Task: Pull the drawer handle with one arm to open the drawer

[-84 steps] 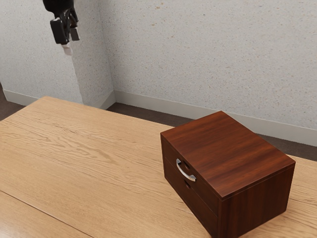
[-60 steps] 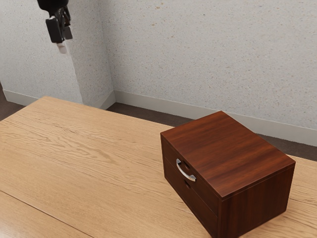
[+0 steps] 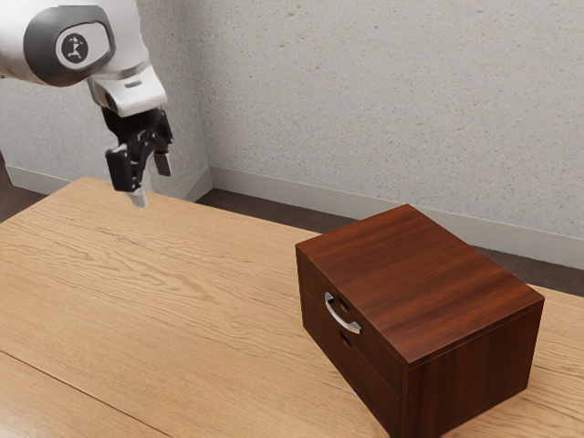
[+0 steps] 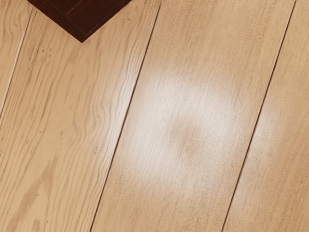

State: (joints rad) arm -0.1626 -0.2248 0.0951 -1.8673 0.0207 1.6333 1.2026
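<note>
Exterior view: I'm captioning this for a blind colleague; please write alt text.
A dark wooden drawer cabinet, drawer shut, with a curved silver handle, sits on a light wooden table. The robot's black gripper hangs open above the table's far corner, well away from the cabinet.

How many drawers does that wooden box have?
2. The upper drawer carries the silver handle; the lower drawer sits right beneath it. The far sides are hidden, so there may be more.

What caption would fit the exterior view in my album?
Robot arm poised above a wooden table, far from the dark drawer box and its silver handle.
</note>
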